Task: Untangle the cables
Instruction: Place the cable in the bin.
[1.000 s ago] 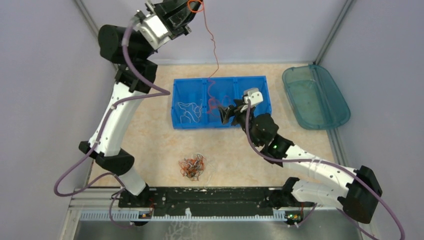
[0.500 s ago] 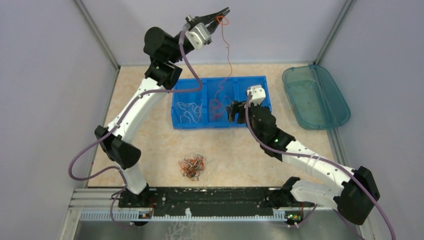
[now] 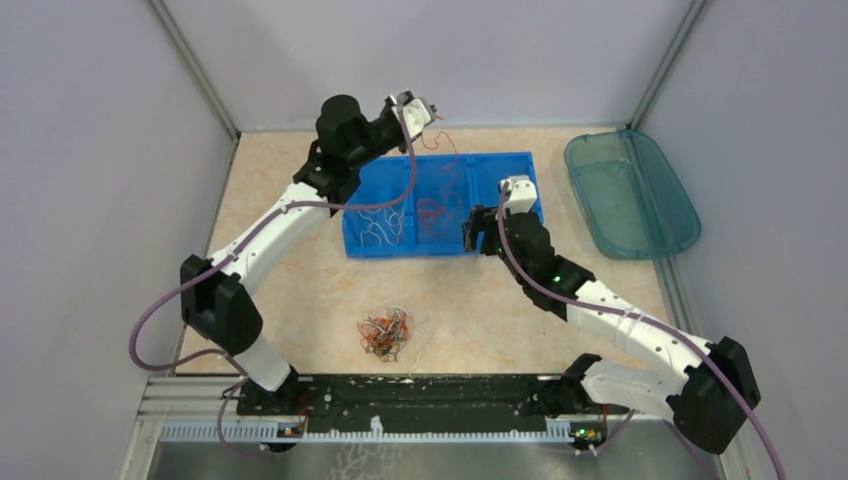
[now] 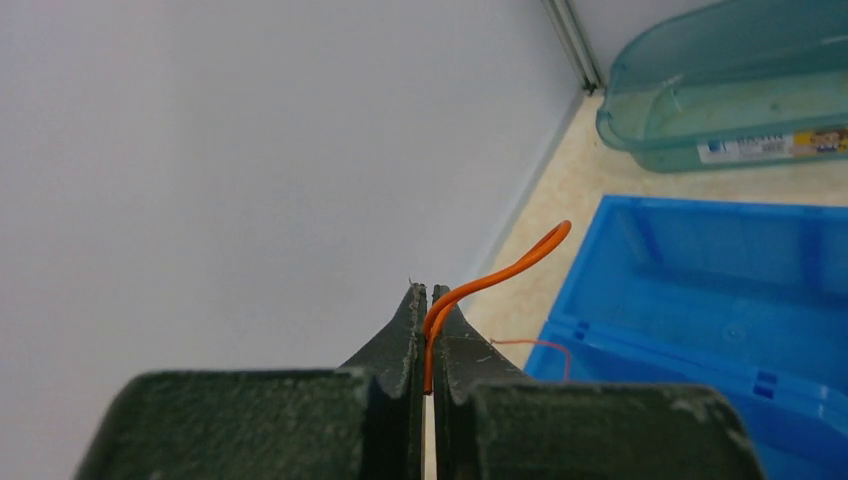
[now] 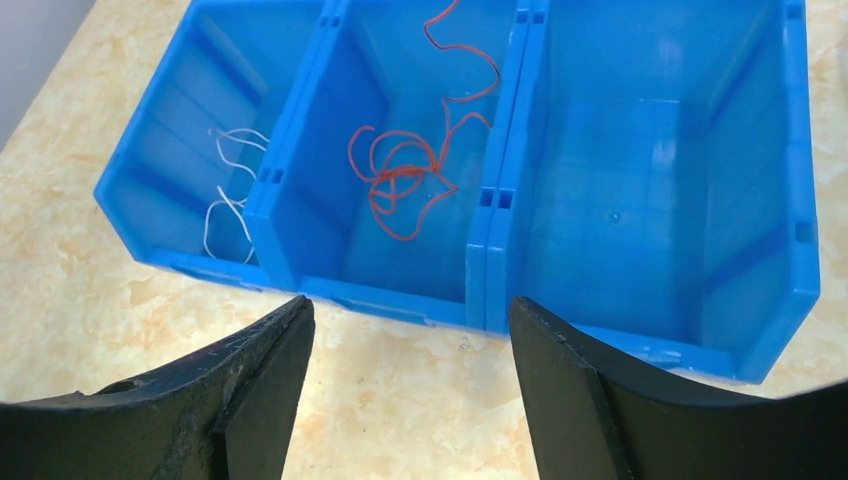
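Observation:
My left gripper (image 3: 432, 114) is shut on the end of a red-orange cable (image 4: 497, 271), held above the back edge of the blue three-part bin (image 3: 443, 249). The cable hangs down into the middle compartment, onto a red-orange bundle (image 3: 434, 208), also seen in the right wrist view (image 5: 404, 176). White cables (image 3: 378, 222) lie in the left compartment (image 5: 226, 182). A tangle of red-orange, white and black cables (image 3: 387, 334) lies on the table near the front. My right gripper (image 3: 478, 231) is open and empty over the bin's front wall (image 5: 410, 306).
A teal plastic tray (image 3: 630, 192) stands at the back right, also in the left wrist view (image 4: 720, 100). Grey walls close the cell on three sides. The black rail with the arm bases (image 3: 420, 392) runs along the near edge.
My left gripper has come down from high above the back wall to just over the bin's back edge, carrying the red-orange cable with it. My right gripper has drawn back slightly to the right.

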